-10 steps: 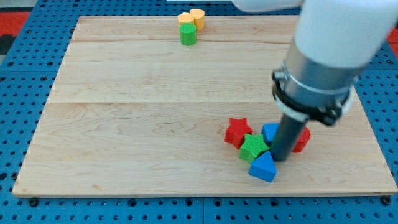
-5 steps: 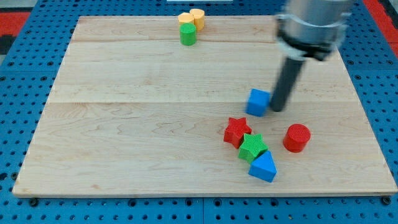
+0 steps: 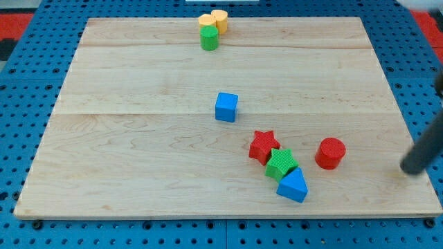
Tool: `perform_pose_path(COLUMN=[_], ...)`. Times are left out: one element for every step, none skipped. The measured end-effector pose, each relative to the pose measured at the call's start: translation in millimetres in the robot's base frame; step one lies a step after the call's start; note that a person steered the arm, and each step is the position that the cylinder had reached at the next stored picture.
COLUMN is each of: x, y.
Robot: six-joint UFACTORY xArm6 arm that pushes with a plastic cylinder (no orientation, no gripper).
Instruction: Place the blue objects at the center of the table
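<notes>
**One blue block left to centre**

No jaws on this rig, so no jaw state. My tip (image 3: 411, 169) sits far right of the blue plastic triangular block (image 3: 293, 186). Blue plastic cube (image 3: 226, 107) rests mid wooden table (image 3: 138, 138). Approach triangle from lower right, dodging the green star block (image 3: 281, 163).
</notes>
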State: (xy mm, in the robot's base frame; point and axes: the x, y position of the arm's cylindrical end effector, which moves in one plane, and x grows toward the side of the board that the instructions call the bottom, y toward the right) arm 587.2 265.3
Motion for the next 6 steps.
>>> perform_pose_path(x=[30, 6, -2, -2, 7, 31], y=[-42, -112, -193, -222, -174, -184])
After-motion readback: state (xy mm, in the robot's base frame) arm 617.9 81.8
